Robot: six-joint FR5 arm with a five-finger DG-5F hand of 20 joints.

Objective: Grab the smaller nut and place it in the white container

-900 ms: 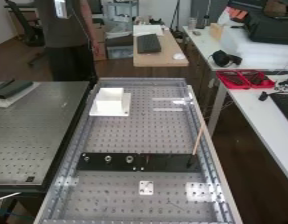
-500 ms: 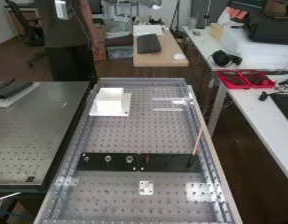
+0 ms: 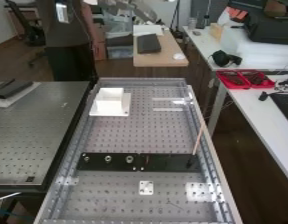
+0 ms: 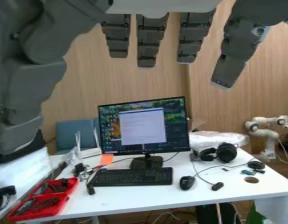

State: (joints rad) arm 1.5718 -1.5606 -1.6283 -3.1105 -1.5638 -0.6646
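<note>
At the top edge of the high view is the grey hand (image 3: 139,11) with part of the arm, beyond the bench's far end. In the wrist view the hand (image 4: 150,40) has straight, spread fingers and a thumb, open with nothing between them. The smaller nut (image 3: 86,158) stands on the flat black bar (image 3: 168,162), low in the high view. The white container (image 3: 111,100) sits on a white plate towards the bench's far left. Hand and nut are far apart.
On the bar also stand the larger nut (image 3: 108,159) and the bearing (image 3: 129,159). A thin stick (image 3: 198,137) rises at the bar's right end. A white plate (image 3: 146,188) lies nearer. The wrist view faces a desk with a monitor (image 4: 143,126) and a red tray (image 4: 45,199).
The grey hand and arm have come further into the high view from its top edge, moving down and left. Nut, container and bar have stayed put.
</note>
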